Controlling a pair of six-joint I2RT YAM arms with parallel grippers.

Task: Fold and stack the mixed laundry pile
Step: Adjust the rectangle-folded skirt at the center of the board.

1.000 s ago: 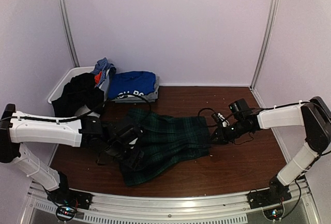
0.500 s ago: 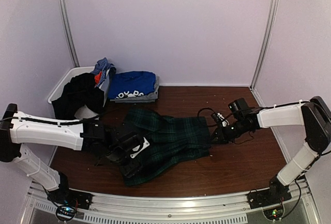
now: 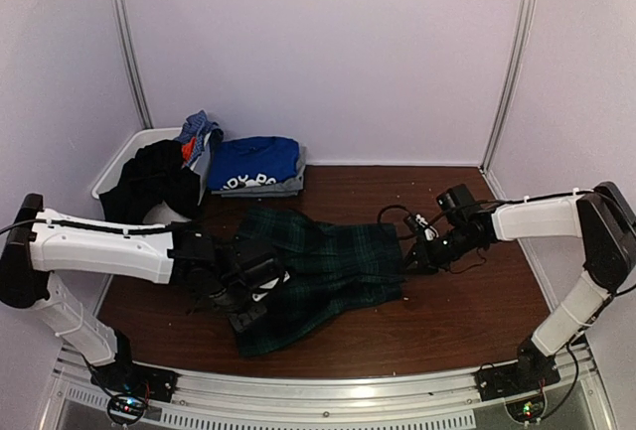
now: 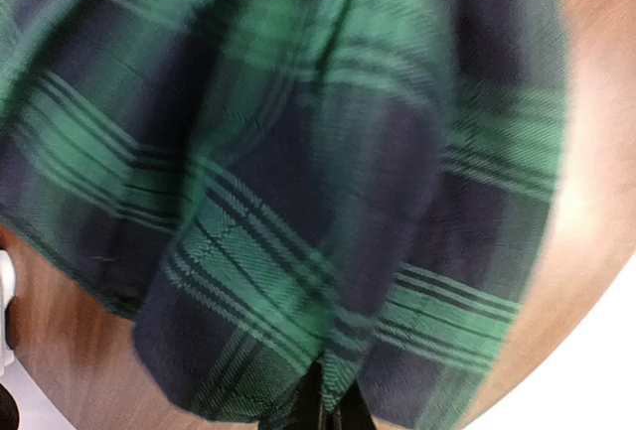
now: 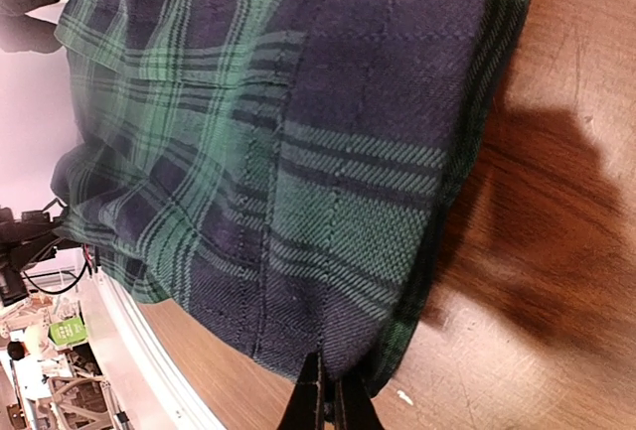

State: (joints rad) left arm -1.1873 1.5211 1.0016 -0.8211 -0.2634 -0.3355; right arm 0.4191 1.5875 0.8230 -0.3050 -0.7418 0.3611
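A dark green tartan skirt lies spread across the middle of the brown table. At its left hem, my left gripper is shut on a fold of the cloth; in the left wrist view the tartan skirt fills the picture, with the left gripper pinching its edge. The right gripper is shut on the skirt's right edge, and the right wrist view shows the right gripper holding the stitched band of the skirt. A folded royal-blue T-shirt rests at the back.
A white basket stands at the back left with a black garment draped over it and a multicoloured piece on top. Grey cloth lies under the blue T-shirt. Walls enclose the table on three sides.
My left gripper's jaws stood open over the skirt's left hem and have now shut on it. The left arm has settled lower onto the cloth. The right arm barely moved.
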